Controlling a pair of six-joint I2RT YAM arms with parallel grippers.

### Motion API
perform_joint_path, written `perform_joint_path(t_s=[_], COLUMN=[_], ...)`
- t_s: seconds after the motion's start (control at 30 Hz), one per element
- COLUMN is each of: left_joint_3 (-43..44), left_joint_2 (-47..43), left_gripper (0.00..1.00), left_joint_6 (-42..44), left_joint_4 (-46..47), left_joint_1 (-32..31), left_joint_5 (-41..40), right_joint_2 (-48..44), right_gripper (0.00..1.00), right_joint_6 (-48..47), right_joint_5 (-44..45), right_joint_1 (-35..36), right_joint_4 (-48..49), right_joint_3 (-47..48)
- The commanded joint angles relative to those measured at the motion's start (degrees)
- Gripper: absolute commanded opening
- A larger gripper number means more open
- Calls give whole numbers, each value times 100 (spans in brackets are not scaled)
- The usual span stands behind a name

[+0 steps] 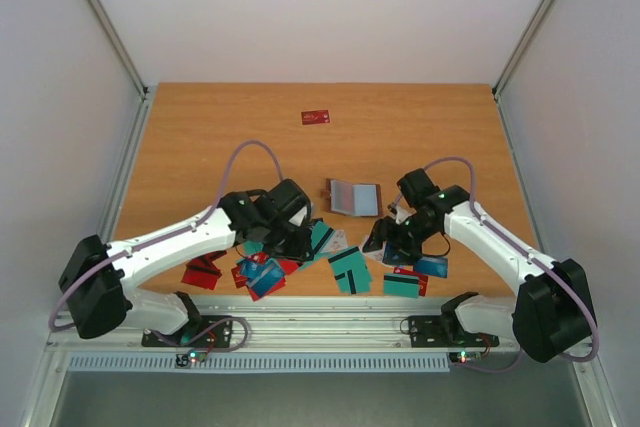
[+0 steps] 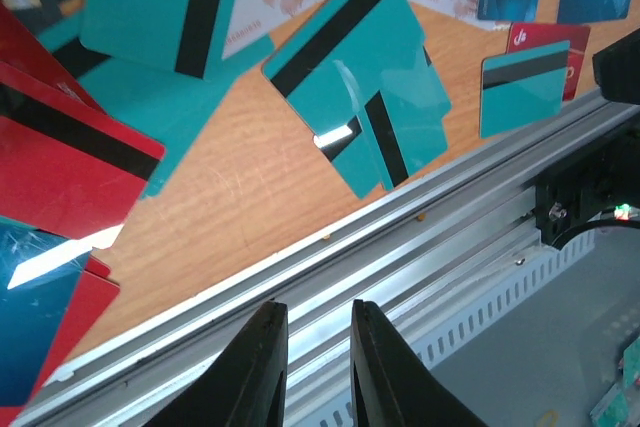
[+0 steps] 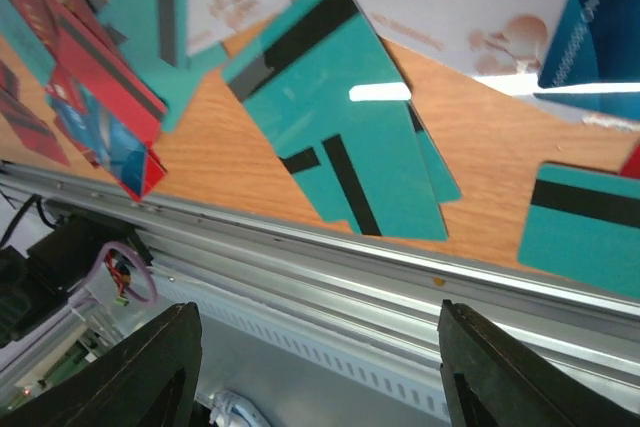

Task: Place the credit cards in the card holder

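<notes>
The card holder lies open on the wooden table, greyish inside, between the two arms and beyond them. Credit cards lie scattered along the near edge: teal striped ones, red ones, blue and white ones. One red card lies alone far back. My left gripper hangs above the cards with its jaws a narrow gap apart and empty. My right gripper is wide open and empty, right of the teal pile.
An aluminium rail and a slotted cable duct run along the table's near edge, below both grippers in the wrist views. White enclosure walls stand at the left, right and back.
</notes>
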Motion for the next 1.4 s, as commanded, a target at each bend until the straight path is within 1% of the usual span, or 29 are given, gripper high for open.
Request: perform_joint_path(t_s=[0.0,0.13,0.2,0.37,0.53,0.67,0.8,0.93,1.13,1.23,1.37], left_joint_3=[-167,-248,-260,-33,309,563,988,1124,1525,1842,2221], left_joint_2=[159,326,451,845,1431,1813,2221,2469,3049,3398,3699], left_gripper=[21,21,21,24,25,28,28,29,32,33,33], left_joint_6=[-502,-845,-1020,-1413,-1447,-1102,-578,-182,699,1086,1507], left_joint_4=[229,617,751,758,996,1456,1237,1286,1150,937,644], left_joint_1=[-334,-725,-880,-1194,-1232,-1220,-1158,-880,-623,-585,-537], left_joint_5=[-284,-514,-659,-1228,-1129,-771,-713,-398,-49,-43,-111], right_joint_2=[-87,9,97,642,1247,1456,1527,1399,1003,811,312], right_gripper=[66,65,65,60,56,51,50,49,49,49,50], right_joint_6=[245,226,214,-12,-351,-438,-413,-282,142,172,274], right_joint_5=[-134,165,178,-167,-451,-396,-443,-398,-449,-468,-394], right_joint_1=[54,58,58,67,84,103,307,418,426,426,427], right_joint_4=[177,67,172,728,926,1138,1261,1422,1784,1688,1374], right_joint_3=[-368,-529,-610,-712,-775,-998,-1167,-1522,-2084,-2126,-2052])
